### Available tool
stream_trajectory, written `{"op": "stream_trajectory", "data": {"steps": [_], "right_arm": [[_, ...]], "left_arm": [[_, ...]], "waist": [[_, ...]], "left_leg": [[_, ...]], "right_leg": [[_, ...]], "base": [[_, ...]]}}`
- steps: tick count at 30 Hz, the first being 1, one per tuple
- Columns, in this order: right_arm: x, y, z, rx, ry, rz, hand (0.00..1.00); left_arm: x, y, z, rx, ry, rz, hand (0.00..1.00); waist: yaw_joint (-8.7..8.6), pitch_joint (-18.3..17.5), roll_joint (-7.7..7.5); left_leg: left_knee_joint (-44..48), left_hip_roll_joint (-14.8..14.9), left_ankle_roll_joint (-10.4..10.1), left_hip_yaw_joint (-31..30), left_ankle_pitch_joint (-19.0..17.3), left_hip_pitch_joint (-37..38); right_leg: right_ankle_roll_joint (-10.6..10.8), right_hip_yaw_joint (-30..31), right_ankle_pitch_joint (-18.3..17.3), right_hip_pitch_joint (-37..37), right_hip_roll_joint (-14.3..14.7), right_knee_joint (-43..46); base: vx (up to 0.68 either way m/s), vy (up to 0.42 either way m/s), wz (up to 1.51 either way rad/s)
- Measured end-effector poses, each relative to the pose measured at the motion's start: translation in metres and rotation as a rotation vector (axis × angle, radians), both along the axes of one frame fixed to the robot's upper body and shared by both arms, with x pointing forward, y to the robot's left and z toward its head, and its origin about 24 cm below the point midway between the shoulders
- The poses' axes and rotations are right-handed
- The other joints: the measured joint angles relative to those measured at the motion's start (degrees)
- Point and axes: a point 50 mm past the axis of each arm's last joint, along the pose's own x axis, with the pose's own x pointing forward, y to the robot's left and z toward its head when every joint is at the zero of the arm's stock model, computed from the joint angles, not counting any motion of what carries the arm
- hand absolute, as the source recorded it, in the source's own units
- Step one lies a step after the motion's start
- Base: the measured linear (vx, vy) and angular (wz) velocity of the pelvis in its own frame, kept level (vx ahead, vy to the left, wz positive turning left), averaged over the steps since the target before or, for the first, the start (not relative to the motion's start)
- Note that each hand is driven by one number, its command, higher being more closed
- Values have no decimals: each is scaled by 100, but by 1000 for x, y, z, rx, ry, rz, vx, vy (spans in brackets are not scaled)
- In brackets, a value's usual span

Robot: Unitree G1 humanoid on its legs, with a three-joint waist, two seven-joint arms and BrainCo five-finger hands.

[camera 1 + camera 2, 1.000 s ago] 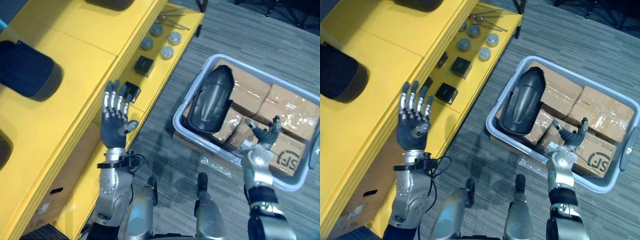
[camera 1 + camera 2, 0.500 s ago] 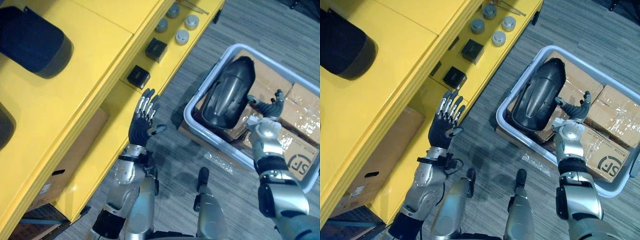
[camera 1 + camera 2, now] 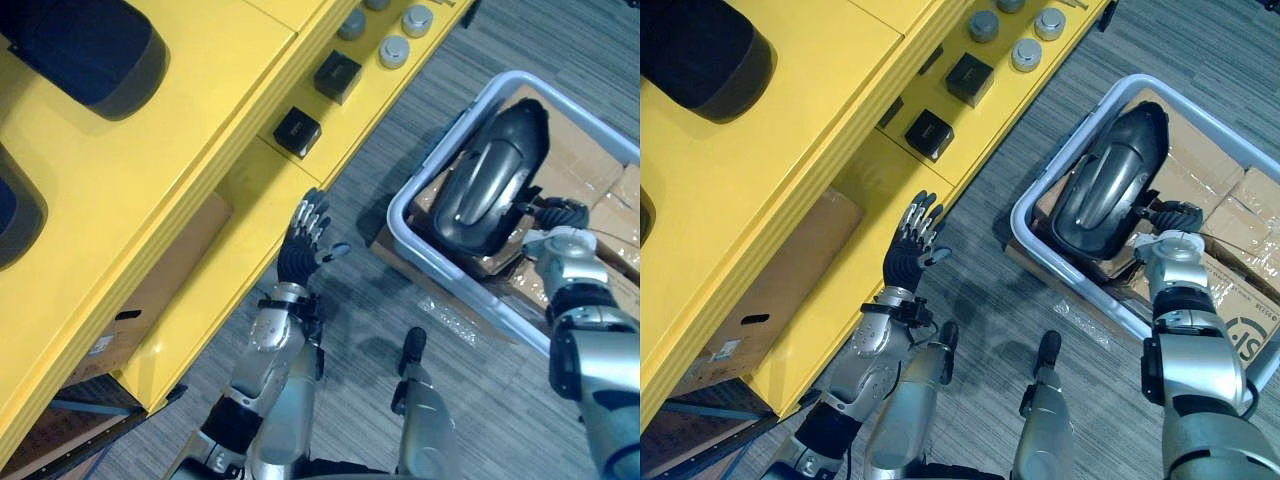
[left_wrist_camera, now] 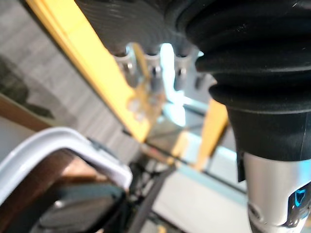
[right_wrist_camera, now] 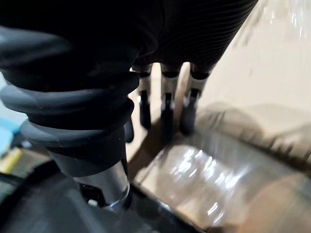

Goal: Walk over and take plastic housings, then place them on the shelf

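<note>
- Open grey carpet runs down the middle of the frame, between the yellow shelf edge on the left and the grey bin rim on the right.
- My left hand is at centre frame, just beside the shelf edge, fingers straight and spread, holding nothing.
- My right hand, fingers loosely relaxed, is just beside the housing's lower end (contact unclear).
- 1 dark plastic housing lies tilted in the bin on taped cardboard boxes.
- Top of frame: 2 black blocks, 4 grey round caps.
</note>
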Motion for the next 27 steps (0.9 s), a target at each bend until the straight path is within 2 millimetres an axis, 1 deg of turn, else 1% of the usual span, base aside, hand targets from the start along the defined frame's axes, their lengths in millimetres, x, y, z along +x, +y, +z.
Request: {"op": "stream_trajectory", "data": {"steps": [3,6,9,13,16,19,21,22,23,24,27], "right_arm": [[-4,-1,-10,-17,114,-16,100],[-5,-4,-6,-92,142,-62,100],[-7,-6,-5,-157,164,-113,100],[-8,-5,-6,-237,156,-144,100],[-7,-2,-7,-297,133,-128,100],[-6,5,-10,-417,119,-69,100],[-3,17,-10,-477,93,-9,100],[0,26,-5,-533,54,37,100],[1,31,-4,-559,41,59,100],[3,38,-2,-579,17,87,100],[4,63,4,-627,-64,168,100]], "left_arm": [[1,0,-1,-7,7,4,0],[1,0,-1,-20,17,14,0],[0,-1,-2,-49,27,4,0],[-4,1,-8,-57,36,-4,0],[-5,5,-10,-32,31,-12,0],[1,12,-6,14,11,5,0],[13,22,-2,96,3,33,0],[25,28,6,152,-3,44,0],[30,32,9,174,-4,55,0],[38,36,14,204,-2,66,0],[61,50,28,307,20,95,0]], "waist": [[39,12,27],[64,29,63],[171,29,64],[174,29,64],[164,29,64],[81,28,54],[-13,14,-32],[-103,29,-105],[-163,20,-148],[-245,25,-227],[-517,7,-568]], "left_leg": [[-93,24,-49,-67,71,7],[-157,30,-91,-174,142,8],[-193,50,-101,-172,160,11],[-166,37,-100,-189,161,30],[-168,44,-99,-154,161,90],[-168,79,-97,-115,160,157],[-195,152,-97,33,154,250],[-220,206,-98,144,154,313],[-242,220,-98,173,154,328],[-273,248,-99,232,154,388],[-347,364,-108,480,148,556]], "right_leg": [[-15,-71,-12,-12,4,25],[-39,-198,-30,-18,15,79],[-52,-225,-40,-53,21,126],[-74,-310,-110,-63,1,275],[-79,-299,-113,-42,3,304],[-80,-270,-112,10,33,302],[-78,-146,-108,21,75,288],[-79,-51,-98,18,105,275],[-86,-18,-88,12,117,263],[-92,26,-67,21,133,249],[-109,255,26,44,219,166]], "base": [[-15,-32,10],[9,-29,15],[3,-7,1],[-3,6,4],[-13,10,-4],[-25,14,-8],[-24,-1,-31],[-22,-7,-35],[-16,-8,-33],[-5,-12,-29],[9,-6,-43]]}}
